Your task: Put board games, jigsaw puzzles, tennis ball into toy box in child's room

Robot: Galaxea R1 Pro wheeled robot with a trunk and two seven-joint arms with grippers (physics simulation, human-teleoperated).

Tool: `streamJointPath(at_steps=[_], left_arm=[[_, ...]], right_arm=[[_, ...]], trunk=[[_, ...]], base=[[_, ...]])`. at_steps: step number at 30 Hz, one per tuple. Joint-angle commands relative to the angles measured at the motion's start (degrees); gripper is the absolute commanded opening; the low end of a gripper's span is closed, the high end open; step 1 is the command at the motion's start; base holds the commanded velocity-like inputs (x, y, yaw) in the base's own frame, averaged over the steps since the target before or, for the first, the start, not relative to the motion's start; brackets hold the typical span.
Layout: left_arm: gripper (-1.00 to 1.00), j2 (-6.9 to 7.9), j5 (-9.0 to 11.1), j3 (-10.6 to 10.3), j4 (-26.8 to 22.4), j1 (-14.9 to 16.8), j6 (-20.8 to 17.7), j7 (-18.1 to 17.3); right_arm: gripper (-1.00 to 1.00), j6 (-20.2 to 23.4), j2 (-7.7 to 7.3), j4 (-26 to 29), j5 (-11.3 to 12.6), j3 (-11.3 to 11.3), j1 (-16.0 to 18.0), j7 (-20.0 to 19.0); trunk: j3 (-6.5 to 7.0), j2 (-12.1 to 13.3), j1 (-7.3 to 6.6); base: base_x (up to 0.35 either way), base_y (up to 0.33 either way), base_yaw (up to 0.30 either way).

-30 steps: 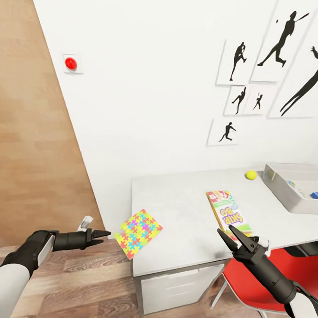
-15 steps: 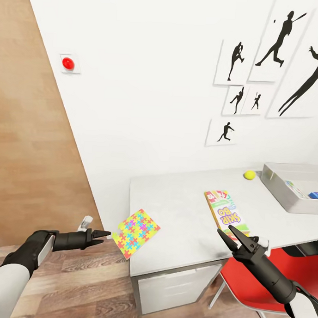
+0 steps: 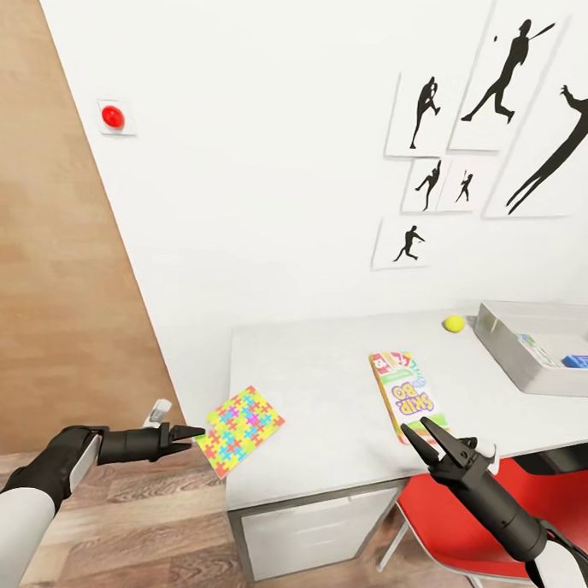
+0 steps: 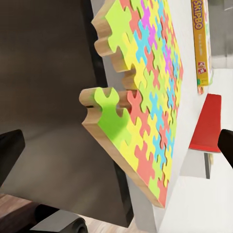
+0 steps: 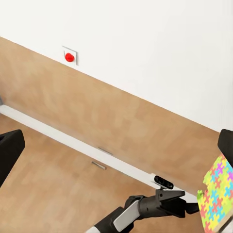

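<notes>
Head view: the jigsaw puzzle (image 3: pixel 239 431) overhangs the left edge of the table (image 3: pixel 324 389), its free corner just before our left gripper (image 3: pixel 185 432), whose fingers are spread. We should slide them over and under that corner, squarely, before pinching. Our right gripper (image 3: pixel 426 433), spread and empty, hovers near the Skip-Bo box (image 3: pixel 405 403)

- The jigsaw puzzle (image 4: pixel 145 97) looks like a wooden board: pale raw wood on the cut edges, matt painted colours on top.
- The table (image 3: pixel 324 389) top is smooth, matt, pale grey.
- The Skip-Bo box (image 3: pixel 405 401) looks like printed card.
- The toy box (image 3: pixel 505 350) looks like matt grey plastic.
- The floor (image 3: pixel 147 527) is wood plank.
- The tennis ball (image 3: pixel 453 323) looks matt.
</notes>
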State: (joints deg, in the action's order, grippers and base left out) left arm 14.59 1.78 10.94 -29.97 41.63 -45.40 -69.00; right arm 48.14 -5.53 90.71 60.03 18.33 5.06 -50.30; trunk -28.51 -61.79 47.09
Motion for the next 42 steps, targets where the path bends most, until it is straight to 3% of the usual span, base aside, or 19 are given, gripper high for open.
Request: streamJointPath(at_steps=[1, 34, 42], left_arm=[[1.0, 0.0, 0.2, 0.0, 0.0, 0.0, -0.5, -0.1], [1.0, 0.0, 0.2, 0.0, 0.0, 0.0, -0.6, -0.1], [1.0, 0.0, 0.2, 0.0, 0.0, 0.0, -0.6, -0.1]], right_arm=[[1.0, 0.3, 0.0, 0.0, 0.1, 0.0, 0.0, -0.1], [1.0, 0.3, 0.0, 0.0, 0.1, 0.0, 0.0, -0.1], [1.0, 0.3, 0.0, 0.0, 0.0, 0.0, 0.0, 0.0]], trunk=[[-0.05, 0.0, 0.0], [0.0, 0.0, 0.0], [-0.89, -2.0, 1.1]], base=[[0.0, -0.011, 0.0], [0.0, -0.037, -0.005], [0.0, 0.0, 0.0]])
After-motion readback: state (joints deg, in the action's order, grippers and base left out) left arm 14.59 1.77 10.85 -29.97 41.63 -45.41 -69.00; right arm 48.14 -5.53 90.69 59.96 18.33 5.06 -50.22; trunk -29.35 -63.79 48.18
